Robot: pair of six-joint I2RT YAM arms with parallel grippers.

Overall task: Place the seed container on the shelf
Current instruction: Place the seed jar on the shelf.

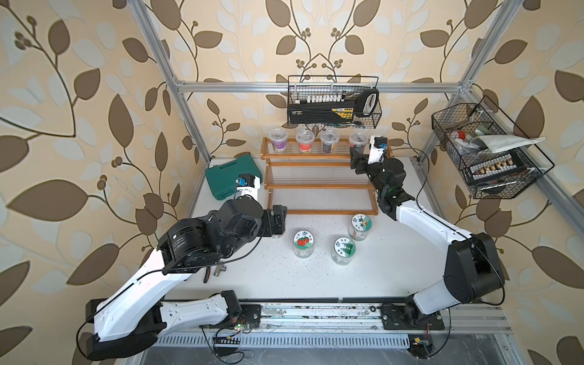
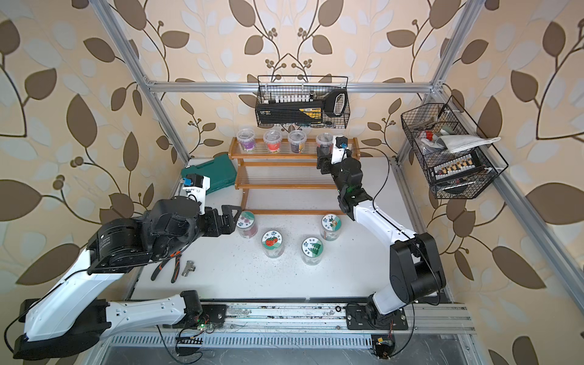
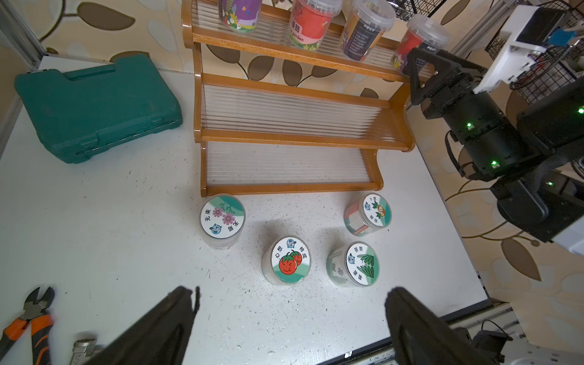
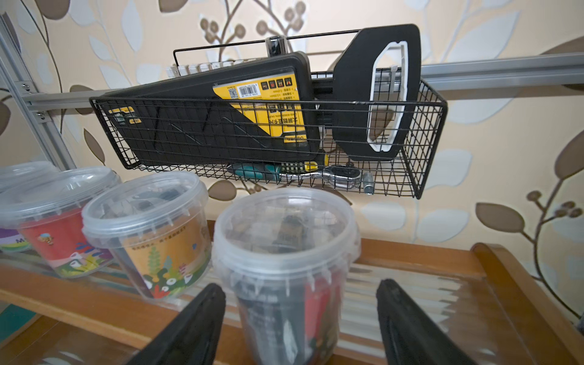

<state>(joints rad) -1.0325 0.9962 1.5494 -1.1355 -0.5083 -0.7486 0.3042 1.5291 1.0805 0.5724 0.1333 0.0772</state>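
The shelf is an orange-brown wooden stepped rack at the back of the table. A clear lidded seed container with a dark and red label stands upright at the right end of its top tier. My right gripper is open around this tub, with a gap on each side. Three similar tubs, purple, red and dark, stand to its left. My left gripper hangs open and empty over the table.
Round-lidded jars stand in front of the shelf: flower lid, tomato lid, leaf lid and one at the right. A green tool case lies back left. Pliers and a metal fitting lie front left. Wire baskets hang above.
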